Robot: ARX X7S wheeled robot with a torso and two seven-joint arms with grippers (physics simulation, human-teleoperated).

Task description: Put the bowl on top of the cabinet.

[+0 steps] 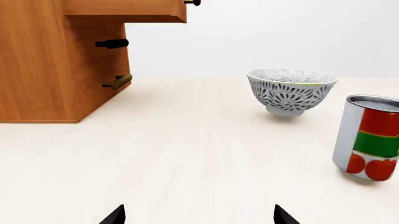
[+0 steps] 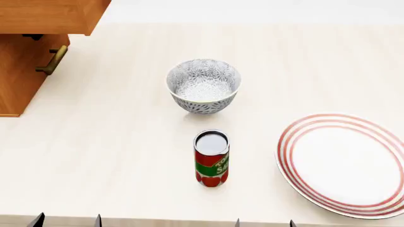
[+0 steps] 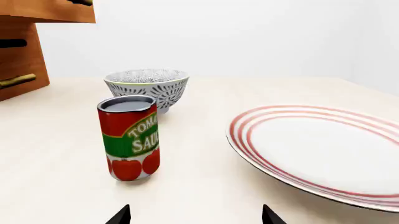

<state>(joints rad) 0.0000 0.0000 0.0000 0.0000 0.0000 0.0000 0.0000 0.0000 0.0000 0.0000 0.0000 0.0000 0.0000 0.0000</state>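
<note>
The patterned white bowl (image 2: 203, 85) stands upright on the pale table, mid-table in the head view; it also shows in the left wrist view (image 1: 291, 91) and behind the can in the right wrist view (image 3: 147, 87). The orange-brown cabinet (image 2: 28, 42) sits at the far left, with one upper drawer pulled out; its top is out of view. My left gripper (image 2: 67, 221) and right gripper (image 2: 264, 222) hover at the table's near edge, both open and empty, well short of the bowl. Only the fingertips (image 1: 114, 215) (image 3: 120, 215) show.
A red tomato sauce can (image 2: 211, 158) stands upright just in front of the bowl. A large red-ringed white plate (image 2: 296, 175) lies at the right. The cabinet's brass bar handle (image 2: 52, 61) and open drawer (image 1: 131, 11) jut toward the table.
</note>
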